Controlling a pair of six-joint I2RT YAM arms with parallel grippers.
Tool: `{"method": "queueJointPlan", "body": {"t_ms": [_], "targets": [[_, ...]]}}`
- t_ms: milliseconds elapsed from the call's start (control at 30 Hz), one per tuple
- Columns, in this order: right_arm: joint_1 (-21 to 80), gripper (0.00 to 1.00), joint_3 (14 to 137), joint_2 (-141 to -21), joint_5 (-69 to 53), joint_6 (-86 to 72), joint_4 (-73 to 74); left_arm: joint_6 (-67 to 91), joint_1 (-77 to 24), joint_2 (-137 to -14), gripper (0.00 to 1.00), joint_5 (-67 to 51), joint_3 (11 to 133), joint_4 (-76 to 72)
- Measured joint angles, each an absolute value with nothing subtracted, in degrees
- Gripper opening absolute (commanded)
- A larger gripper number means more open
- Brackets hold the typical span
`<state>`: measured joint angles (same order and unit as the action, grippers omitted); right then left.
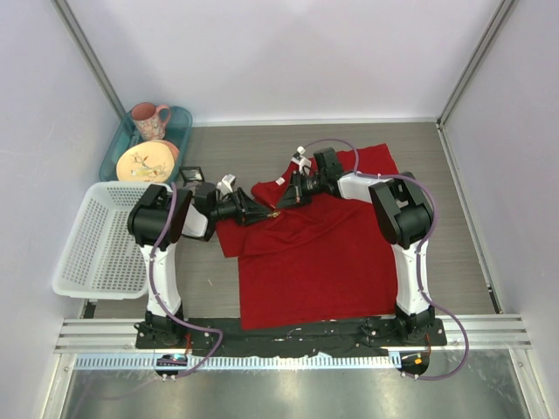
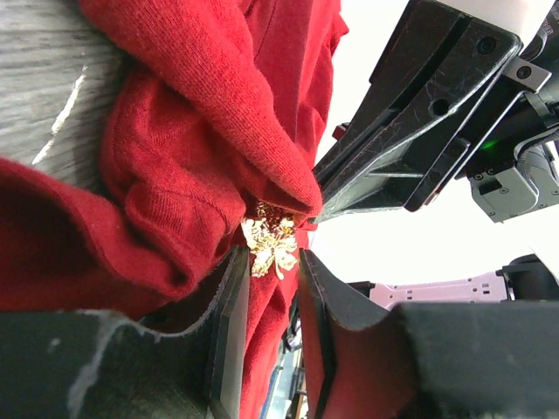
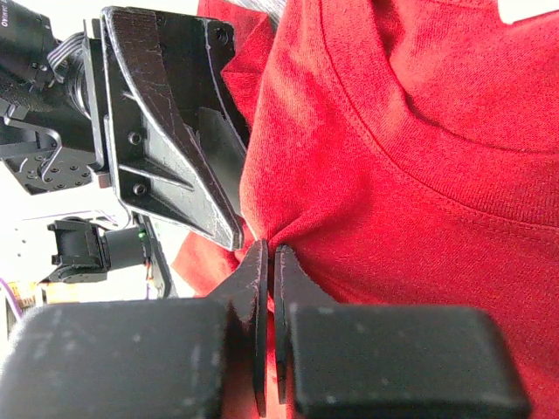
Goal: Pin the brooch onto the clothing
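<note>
Your left hand is closing at the brooch at lower centre of the left wrist view. The leaf stands just past the fingertips and touches the clothing. Your right hand, entering from the upper right of that frame, is clamped on a raised fold of shirt below the neckline, with its tips just beside the brooch. The left hand is nearer, so the coming move is probably a short push up and right into that pinched fold.
</note>
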<state>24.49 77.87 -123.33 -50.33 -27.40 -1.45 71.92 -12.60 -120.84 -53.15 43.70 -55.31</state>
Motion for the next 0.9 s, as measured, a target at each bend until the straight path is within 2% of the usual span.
{"method": "queueJointPlan", "body": {"t_ms": [67,167,200,300,600,733,900], "targets": [[24.5,0.01,77.9,-123.3,-50.3,-27.4,-1.4,72.3,-12.7,-121.0,0.3,-53.1,43.7,-56.0],[24.5,0.01,77.9,-123.3,-50.3,-27.4,-1.4,73.1,-12.8,-121.0,0.2,-53.2,43.7,-56.8],[24.5,0.01,77.9,-123.3,-50.4,-27.4,-1.3,73.1,-12.9,-121.0,0.12,-53.1,43.7,-57.1],[24.5,0.01,77.9,-123.3,-50.7,-27.2,-1.3,73.1,-13.0,-121.0,0.06,-53.2,43.7,-57.8],[24.6,0.01,78.8,-123.3,-52.9,-21.9,2.3,69.2,-13.1,-121.0,0.03,-54.4,43.7,-59.6],[24.6,0.11,80.2,-123.3,-53.6,-18.8,5.5,67.1,-13.1,-121.0,0.03,-55.2,43.7,-60.9],[24.6,0.16,81.5,-123.3,-54.3,-15.7,8.1,65.5,-13.1,-121.0,0.03,-55.9,43.7,-62.7]]}}
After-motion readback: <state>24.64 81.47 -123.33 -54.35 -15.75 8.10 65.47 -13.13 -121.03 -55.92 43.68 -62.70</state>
